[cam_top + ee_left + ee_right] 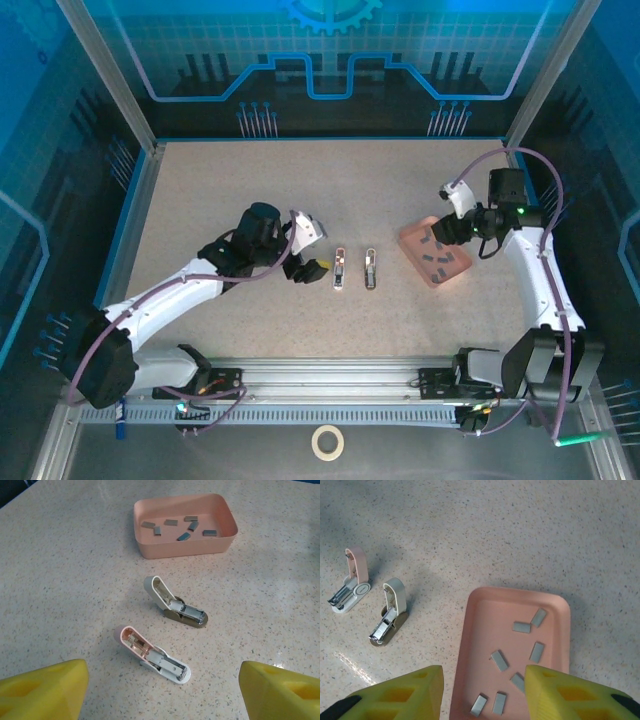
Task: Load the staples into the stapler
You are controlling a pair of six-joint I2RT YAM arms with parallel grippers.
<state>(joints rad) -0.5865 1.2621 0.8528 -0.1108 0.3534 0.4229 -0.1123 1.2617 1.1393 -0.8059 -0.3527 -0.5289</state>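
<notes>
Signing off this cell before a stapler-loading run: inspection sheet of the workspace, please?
Surface: speckled beige tabletop, no spills seen.
Job's things: two small white mini staplers, one pink-tinted, one dark-based, both hinged open; eight short grey staple strips in a shallow pink plastic tray.
Clutter: white tape roll on the near ledge.
Grippers: left gripper open, empty, by the staplers; right gripper open, empty, over the tray.
Cables: purple cables along both arms.
Surroundings: blue-lit panel walls, aluminium frame.

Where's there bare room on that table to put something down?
Bare table runs behind everything to the far wall, and near the left wall. Crowded: the middle row, left pincer, pink-topped stapler, brown-based stapler, tray of staples under the right pincer.
</notes>
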